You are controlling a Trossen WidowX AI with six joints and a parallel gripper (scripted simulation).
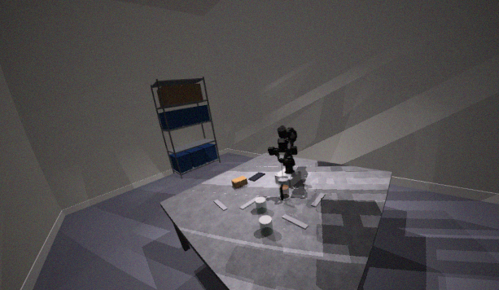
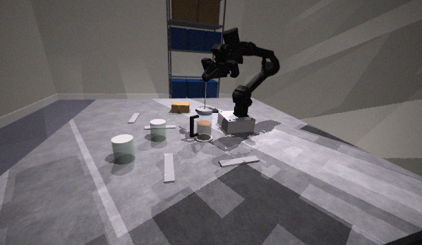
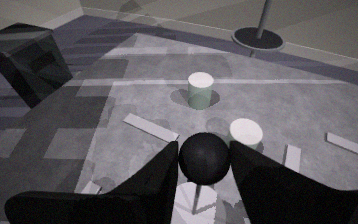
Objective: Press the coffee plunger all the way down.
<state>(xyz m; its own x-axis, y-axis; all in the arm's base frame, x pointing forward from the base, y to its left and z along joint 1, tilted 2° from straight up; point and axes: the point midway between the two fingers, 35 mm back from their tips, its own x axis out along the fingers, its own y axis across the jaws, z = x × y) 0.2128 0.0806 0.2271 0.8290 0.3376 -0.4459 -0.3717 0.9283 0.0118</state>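
End effector [image 3: 204,159] pinching the round black plunger knob [image 3: 204,157].

Wrist view: both dark fingers touch the knob's sides. Exterior view: the thin grey rod [image 2: 205,93] stands raised above the upright glass coffee press with black handle [image 2: 202,126], just beside the arm's grey base [image 2: 236,124] on the grey worktop [image 2: 275,186]. Top view: the press is too small to tell.

I note my gripper [image 3: 203,147] is clamped on the plunger knob [image 3: 204,157], rod raised above the press [image 2: 203,126]. Nearest obstacles: arm base [image 2: 236,124] just beside the press, two pale cylinders [image 2: 157,128] [image 2: 122,148] well apart, flat strips [image 2: 169,167] on the table [image 2: 286,193].
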